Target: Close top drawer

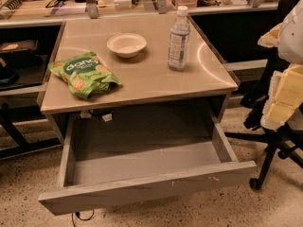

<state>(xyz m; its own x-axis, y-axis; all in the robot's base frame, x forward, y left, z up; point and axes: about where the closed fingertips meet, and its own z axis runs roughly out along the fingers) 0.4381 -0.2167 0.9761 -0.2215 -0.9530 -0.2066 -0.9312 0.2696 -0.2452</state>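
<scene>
The top drawer (142, 190) stands pulled out from under the bench (151, 79) top. Its front panel faces the viewer and its long axis runs left to right. My claw (284, 96) hangs at the right edge, beside the bench and apart from the drawer; it is open. On the bench, left to right: one green snack bag (83, 74), one white bowl (126, 44), one upright clear bottle (179, 38).

Arm shell (294, 30): smooth, rounded white casing at the top right edge of view.
Gripper finger (271, 37): small cream-yellow wedge at the left of that casing.
Pincer (284, 98): pale yellow, blocky stacked segments at the right edge.
</scene>
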